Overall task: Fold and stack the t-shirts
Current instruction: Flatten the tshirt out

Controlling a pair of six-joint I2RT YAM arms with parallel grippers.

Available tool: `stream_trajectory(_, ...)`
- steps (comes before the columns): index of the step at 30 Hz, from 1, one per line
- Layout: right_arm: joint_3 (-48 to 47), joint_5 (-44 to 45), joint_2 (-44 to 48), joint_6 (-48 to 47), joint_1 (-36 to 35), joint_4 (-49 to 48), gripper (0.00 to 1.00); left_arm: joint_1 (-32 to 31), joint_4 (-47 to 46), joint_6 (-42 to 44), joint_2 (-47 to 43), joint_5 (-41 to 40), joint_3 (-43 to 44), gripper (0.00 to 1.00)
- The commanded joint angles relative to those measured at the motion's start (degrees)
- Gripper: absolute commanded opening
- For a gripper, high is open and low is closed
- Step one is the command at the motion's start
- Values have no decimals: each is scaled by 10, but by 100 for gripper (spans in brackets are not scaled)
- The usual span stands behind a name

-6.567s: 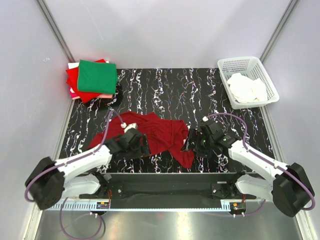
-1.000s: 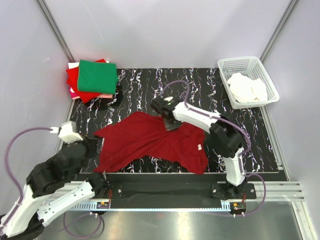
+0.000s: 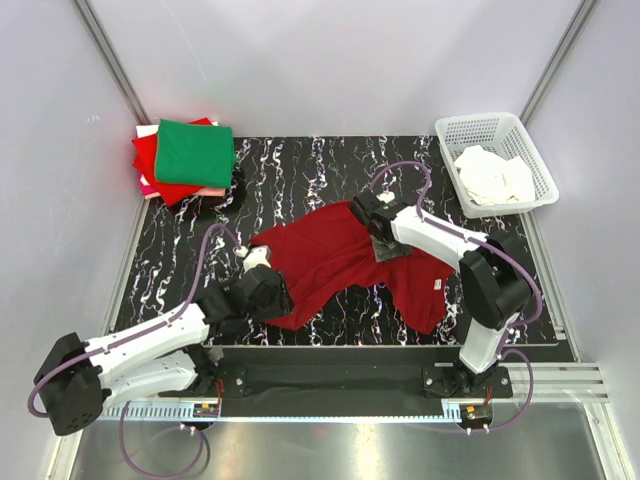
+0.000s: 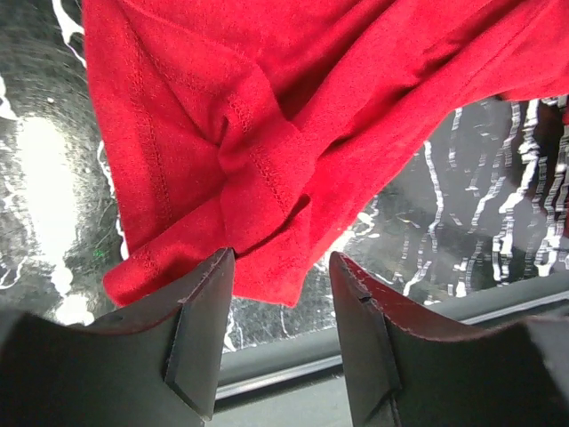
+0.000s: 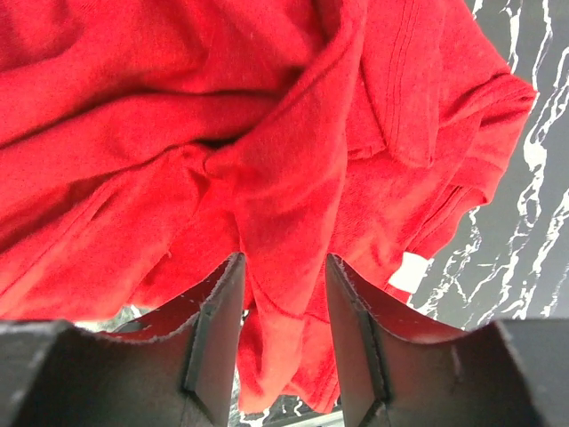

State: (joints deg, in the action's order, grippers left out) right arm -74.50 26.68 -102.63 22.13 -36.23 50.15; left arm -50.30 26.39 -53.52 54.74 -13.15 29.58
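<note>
Left gripper (image 4: 280, 260) fingers apart, empty, bunched hem of dark red t-shirt (image 4: 258, 169) just beyond tips; right gripper (image 5: 283, 260) fingers apart, shirt fold lying loose between them.

A white lattice basket (image 3: 480, 122) (white cloths (image 3: 495, 178) inside) sits far right; the table (image 3: 340, 170) is black, white-veined.

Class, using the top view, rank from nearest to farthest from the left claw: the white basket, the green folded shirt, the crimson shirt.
1. Crimson shirt, at the left claw.
2. Green folded shirt, far-left corner.
3. White basket, far-right corner.
</note>
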Motion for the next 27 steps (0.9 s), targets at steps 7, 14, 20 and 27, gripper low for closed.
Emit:
stream_trajectory(7,36,-21,38,21,-2,-29,47,-4,-44,1,44,24,-6,50)
stream_trajectory(14,44,-25,45,22,-2,-31,47,-5,-31,1,34,27,-15,35)
stream_trajectory(20,56,-34,53,22,-2,-38,47,-5,-26,23,45,19,-11,63)
stream_trajectory(27,64,-31,59,22,-2,-38,47,-11,-70,39,103,45,-22,38)
